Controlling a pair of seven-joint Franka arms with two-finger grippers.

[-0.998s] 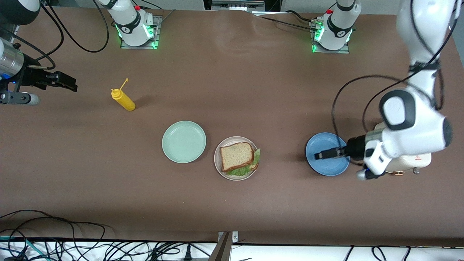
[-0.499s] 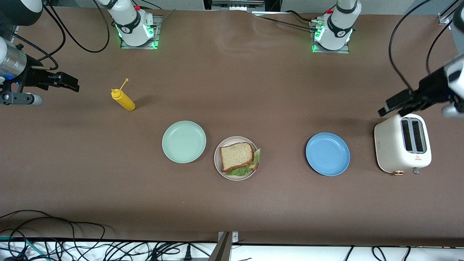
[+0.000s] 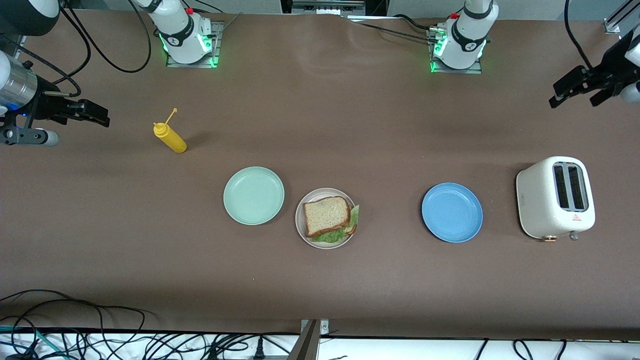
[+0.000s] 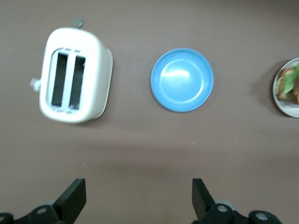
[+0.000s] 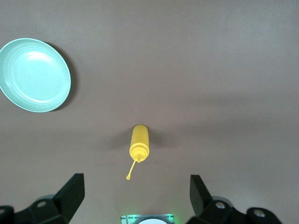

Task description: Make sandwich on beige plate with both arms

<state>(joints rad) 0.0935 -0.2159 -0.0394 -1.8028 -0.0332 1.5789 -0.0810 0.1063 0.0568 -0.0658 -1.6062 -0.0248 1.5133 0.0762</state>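
The sandwich (image 3: 326, 215) lies on the beige plate (image 3: 299, 227) in the middle of the table: a brown bread slice on top, green lettuce (image 3: 354, 216) poking out at its edges. The left wrist view catches part of the sandwich (image 4: 289, 86) at its border. My left gripper (image 3: 572, 104) hangs open and empty over the table's edge at the left arm's end; in its own wrist view the left gripper (image 4: 138, 191) has only bare table between its fingers. My right gripper (image 3: 102, 117) waits open and empty at the right arm's end, seen again as the right gripper (image 5: 136, 186).
A mint-green plate (image 3: 253, 195) sits beside the beige plate, toward the right arm's end. A blue plate (image 3: 452, 212) and a white toaster (image 3: 555, 197) stand toward the left arm's end. A yellow squeeze bottle (image 3: 170, 138) stands near the right gripper.
The left arm has pulled away from above the blue plate and risen to the table's edge at its own end. The right arm has stayed put.
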